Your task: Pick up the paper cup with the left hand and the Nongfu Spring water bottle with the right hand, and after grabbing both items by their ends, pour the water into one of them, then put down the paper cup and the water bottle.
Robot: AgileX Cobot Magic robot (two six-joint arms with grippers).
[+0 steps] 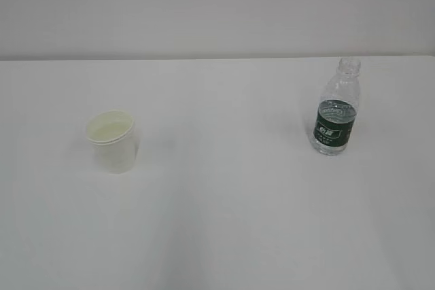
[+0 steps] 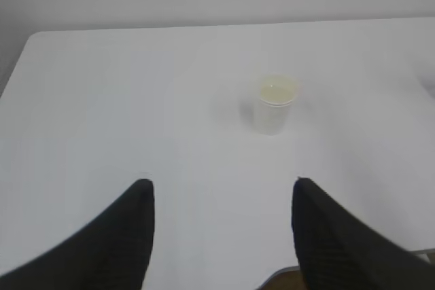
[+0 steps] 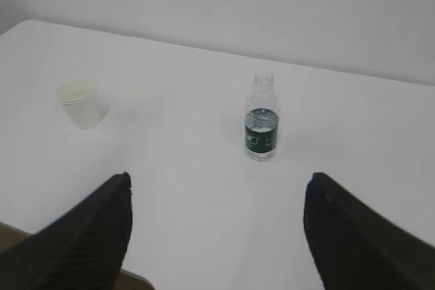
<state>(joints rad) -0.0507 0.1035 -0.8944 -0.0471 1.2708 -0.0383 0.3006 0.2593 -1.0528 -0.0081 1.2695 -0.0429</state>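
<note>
White table (image 1: 224, 236), pale wall behind; nothing else on the surface.

Paper cup (image 1: 112, 142) stands upright on the left side, mouth up, cream inside showing. Nongfu Spring water bottle (image 1: 336, 113) stands upright well apart to the right, no cap, water (image 1: 334, 142) filling roughly the lower half, up to about the label's top edge.

Left hand (image 2: 221, 236): jaws spread wide, empty, back from the cup with bare table between; the cup sits a little right of the jaws' centre line in the left wrist view. Right hand (image 3: 217, 232): jaws wide apart, empty, the bottle ahead and slightly right of centre. Neither arm shows in the exterior view.

Risks, as I judge them:
- Cup is light and thin-walled. An off-centre approach could let one finger nudge it first and slide or tip it; too hard a squeeze would buckle the wall.
- Bottle is uncapped and tall for its base. A glancing finger could topple it and spill water across the table.
- Ribbed clear plastic may flex under grip and push water up the neck.
- Tilting the bottle early, before the cup is beneath the neck, wets the table.
</note>
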